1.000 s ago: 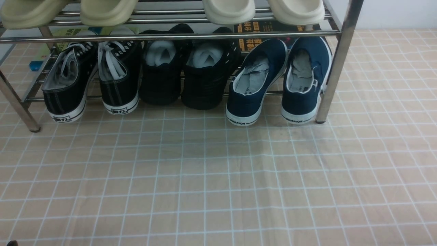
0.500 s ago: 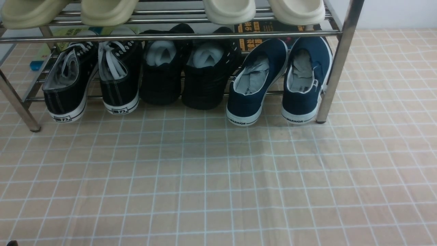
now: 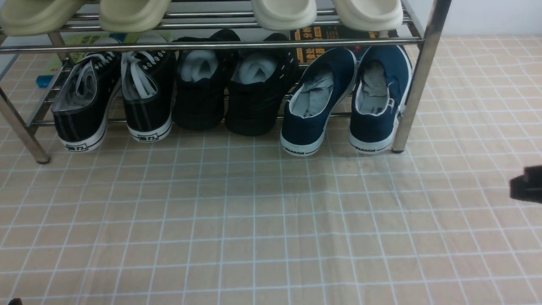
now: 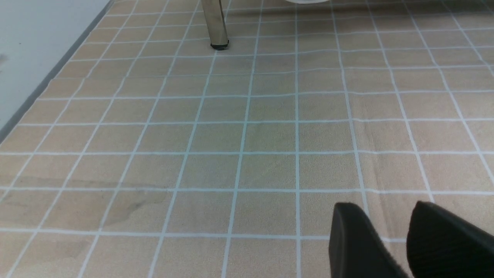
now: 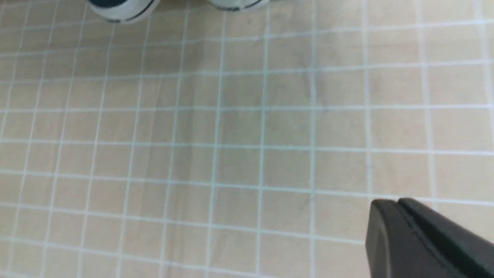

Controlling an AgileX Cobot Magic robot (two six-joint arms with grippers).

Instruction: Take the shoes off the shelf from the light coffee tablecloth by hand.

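Note:
The shoes, a navy pair with white "WARRIOR" soles, rest at the right end of the shelf's lower tier: the left shoe (image 3: 315, 103) and the right shoe (image 3: 379, 99), heels toward me. The chrome shelf (image 3: 417, 80) stands on the light coffee tablecloth (image 3: 262, 220). My right gripper (image 3: 527, 188) shows at the right edge of the front view, well short of the shoes. In the right wrist view the right gripper (image 5: 397, 201) is shut and empty, with two white-soled heels (image 5: 123, 7) far off. My left gripper (image 4: 382, 208) stands open over bare cloth.
Black lace-up sneakers (image 3: 114, 99) and all-black shoes (image 3: 228, 89) fill the rest of the lower tier. Cream slippers (image 3: 283, 12) sit on the top tier. A shelf leg (image 4: 216, 23) stands ahead of the left gripper. The cloth's edge (image 4: 46, 81) runs along that side.
My right gripper has come into the front view at the right edge. The shoes and the shelf have not moved.

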